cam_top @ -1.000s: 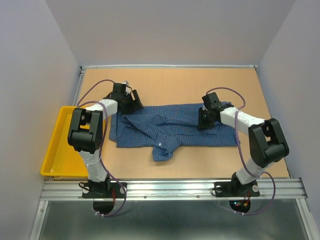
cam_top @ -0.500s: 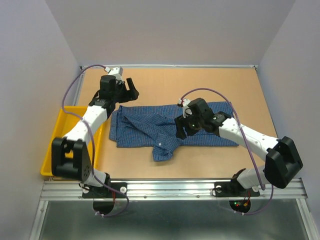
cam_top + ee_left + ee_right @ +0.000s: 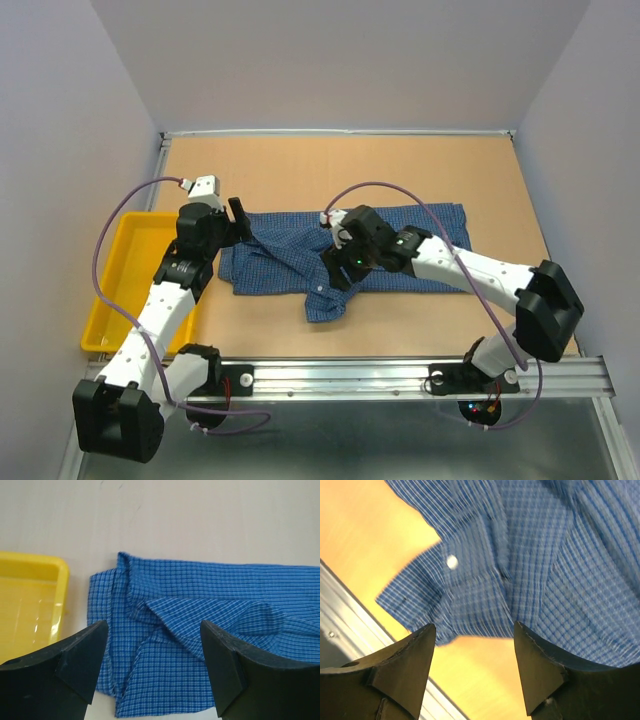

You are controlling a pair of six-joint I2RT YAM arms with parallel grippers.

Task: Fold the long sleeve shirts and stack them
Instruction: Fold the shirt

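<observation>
The tan tabletop point(image 3: 330, 170) fills the middle of my overhead view. The blue checked shirt point(image 3: 275, 268) lies across its centre, spread from left to right and rumpled at its left end. One sleeve cuff point(image 3: 322, 303) sticks out toward the lower edge of the frame. A yellow tray point(image 3: 115, 300) sits at the left edge of the tabletop, near the shirt's left end but apart from it. I see the left fingers point(image 3: 75, 655) spread wide above that left end, with nothing between them. The right fingers point(image 3: 400, 665) are parted too, and empty, over the cuff near the centre of the frame; I cannot tell whether they touch the cloth. A small white button point(image 3: 452, 561) shows on the cuff, blurred in my right wrist view.
</observation>
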